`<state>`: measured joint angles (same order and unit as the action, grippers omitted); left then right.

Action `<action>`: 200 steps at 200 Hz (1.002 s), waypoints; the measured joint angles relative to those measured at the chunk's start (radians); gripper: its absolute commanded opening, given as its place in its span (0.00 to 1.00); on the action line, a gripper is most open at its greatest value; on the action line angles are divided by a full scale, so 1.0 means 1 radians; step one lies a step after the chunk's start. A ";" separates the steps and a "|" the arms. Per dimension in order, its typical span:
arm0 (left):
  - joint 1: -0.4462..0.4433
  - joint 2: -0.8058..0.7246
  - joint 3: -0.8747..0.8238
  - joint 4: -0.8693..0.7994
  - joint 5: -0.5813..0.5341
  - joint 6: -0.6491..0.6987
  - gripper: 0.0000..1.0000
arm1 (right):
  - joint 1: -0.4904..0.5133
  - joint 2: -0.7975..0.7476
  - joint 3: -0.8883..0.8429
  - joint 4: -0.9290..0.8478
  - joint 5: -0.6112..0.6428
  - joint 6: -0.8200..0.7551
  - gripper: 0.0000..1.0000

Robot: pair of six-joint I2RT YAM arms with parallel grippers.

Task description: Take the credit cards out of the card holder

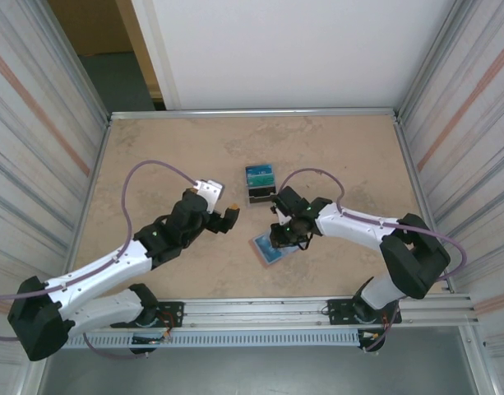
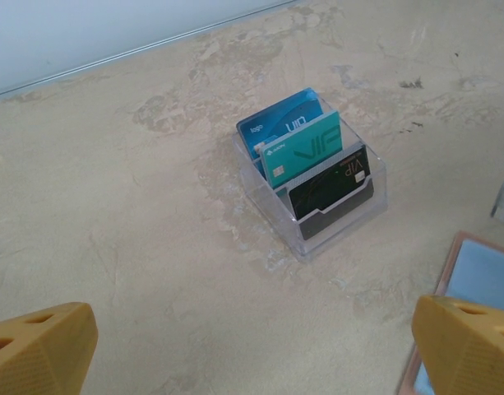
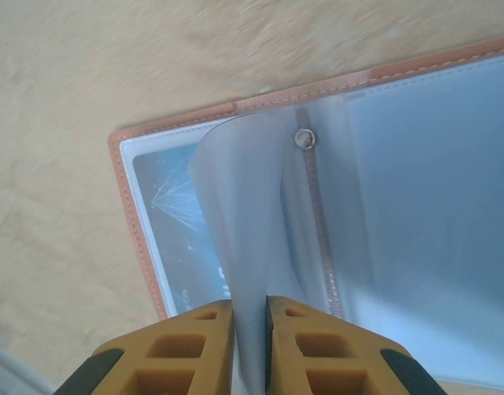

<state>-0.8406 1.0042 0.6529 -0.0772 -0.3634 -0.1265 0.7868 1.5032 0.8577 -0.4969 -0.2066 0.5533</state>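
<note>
A clear tiered stand (image 2: 330,234) sits on the mottled beige tabletop (image 2: 153,206), before a white wall (image 1: 301,49).

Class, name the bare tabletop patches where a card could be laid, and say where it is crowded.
Free: the strip between the card stand and the back rail; the far-left corner beyond the left arm; the far-right corner beyond the right arm. Crowded: the centre, where stand, card holder and both arms meet.
</note>
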 measured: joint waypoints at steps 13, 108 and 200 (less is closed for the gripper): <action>-0.028 0.003 0.000 0.000 -0.021 -0.001 0.99 | 0.021 0.000 0.000 0.004 -0.007 0.039 0.16; -0.269 0.298 0.016 0.022 -0.202 -0.082 0.99 | 0.013 -0.002 0.032 -0.039 0.114 0.149 0.38; -0.279 0.376 0.021 0.021 -0.175 -0.266 0.99 | -0.121 -0.066 -0.045 -0.069 0.180 0.138 0.28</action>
<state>-1.1194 1.3800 0.6739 -0.0559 -0.5388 -0.3920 0.6655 1.4372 0.8124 -0.5663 -0.0269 0.6918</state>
